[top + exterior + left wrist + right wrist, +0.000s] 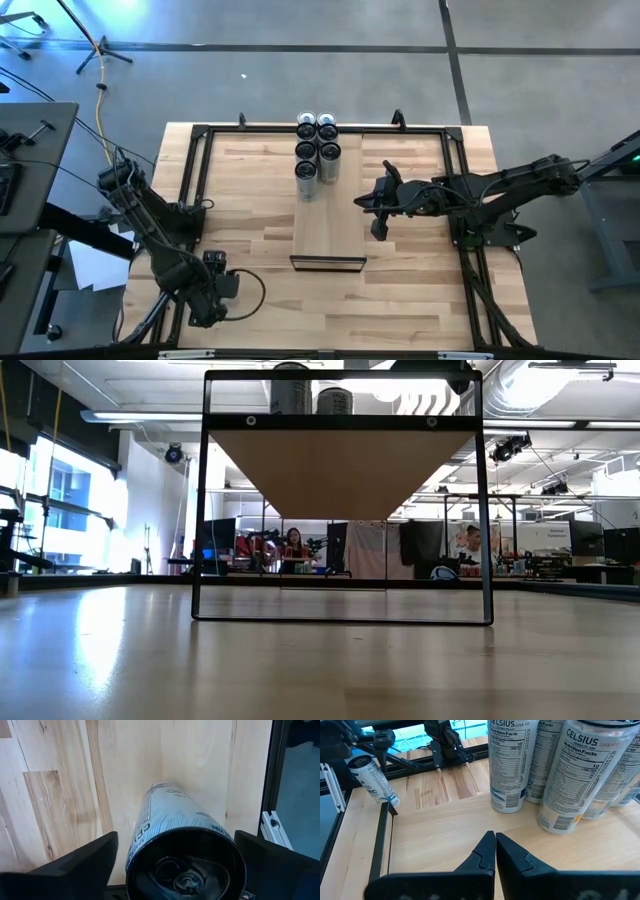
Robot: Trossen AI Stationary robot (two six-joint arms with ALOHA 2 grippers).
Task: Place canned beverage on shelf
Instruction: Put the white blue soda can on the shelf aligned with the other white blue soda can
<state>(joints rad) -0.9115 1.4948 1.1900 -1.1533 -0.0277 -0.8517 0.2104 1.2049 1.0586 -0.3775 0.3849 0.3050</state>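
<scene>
Shelf stands mid-table, running from the near side toward the far edge. Seven cans cluster on its far end, two columns. Right gripper sits just right of the shelf, near its middle. Left gripper is at the table's near-left corner, a lone can between its fingers, well apart from the shelf.
</scene>
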